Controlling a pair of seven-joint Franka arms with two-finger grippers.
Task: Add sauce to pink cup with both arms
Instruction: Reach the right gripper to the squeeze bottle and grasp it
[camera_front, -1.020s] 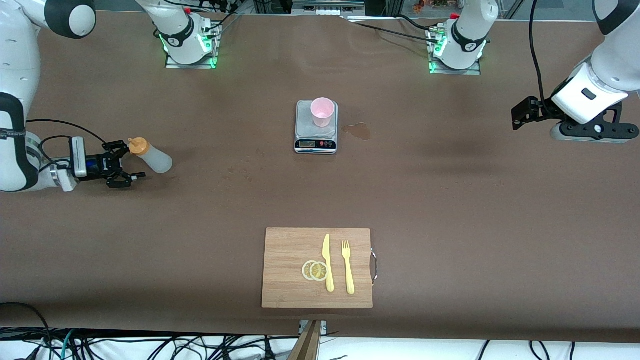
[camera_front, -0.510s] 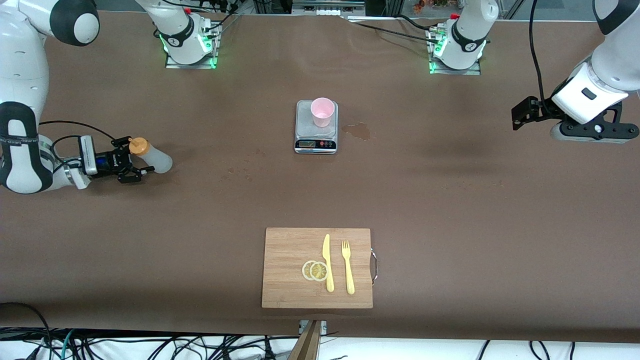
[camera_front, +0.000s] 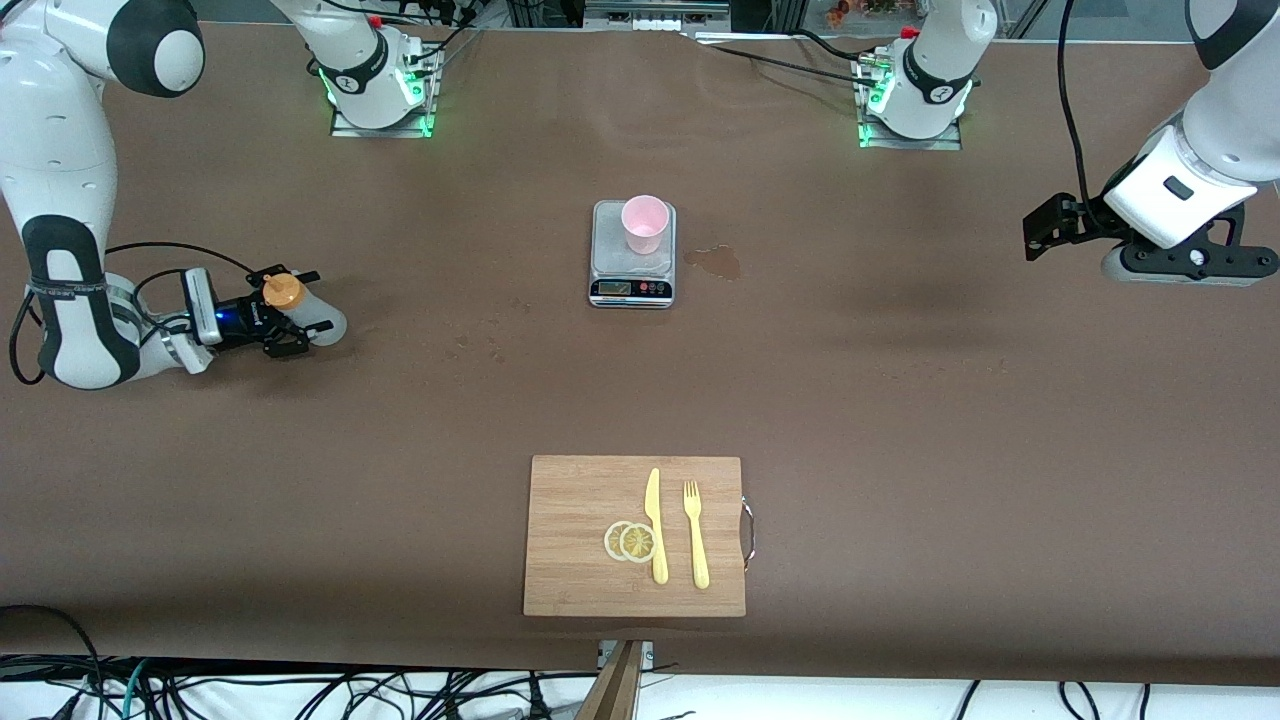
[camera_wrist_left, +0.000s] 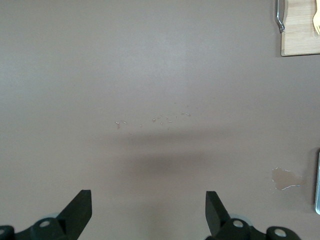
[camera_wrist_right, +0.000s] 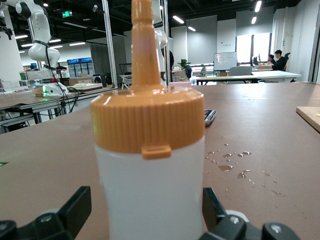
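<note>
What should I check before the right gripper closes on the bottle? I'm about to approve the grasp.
1. Bottle between the right gripper's fingers: ok; a finger shows on either side of it in the right wrist view.
2. Right gripper open, not yet clamped: ok.
3. Bottle upright: ok; nozzle points up, orange cap on.
4. Cup in place: ok, upright on the scale.
5. Path from bottle to cup: ok; only bare table and a few droplets lie between.
6. Left gripper out of the way: ok; it waits open over the left arm's end of the table.
</note>
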